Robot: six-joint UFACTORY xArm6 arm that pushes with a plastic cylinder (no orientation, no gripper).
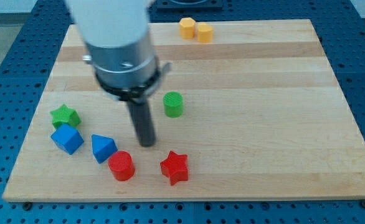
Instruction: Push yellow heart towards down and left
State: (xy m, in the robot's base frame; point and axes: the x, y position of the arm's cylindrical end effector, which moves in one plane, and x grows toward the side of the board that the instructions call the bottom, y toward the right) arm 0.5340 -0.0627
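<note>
Risking dragging its touching yellow neighbour (187, 27) along, the yellow heart (204, 32), seemingly the right one of 2, is sitting far up-right of my tip (146, 144), a pincerless rod.

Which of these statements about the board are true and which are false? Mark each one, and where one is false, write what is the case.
1. My tip is touching the yellow heart. False: the heart lies at the view's top, far from the tip, beside an orange-yellow block.
2. The red star lies to the view's right of the red cylinder. True.
3. The green cylinder sits at the view's bottom left corner. False: it stands near the middle, to the view's right of the rod.
4. The green star lies just above the blue cube in the view. True.
5. The blue triangular block lies to the view's left of my tip. True.
</note>
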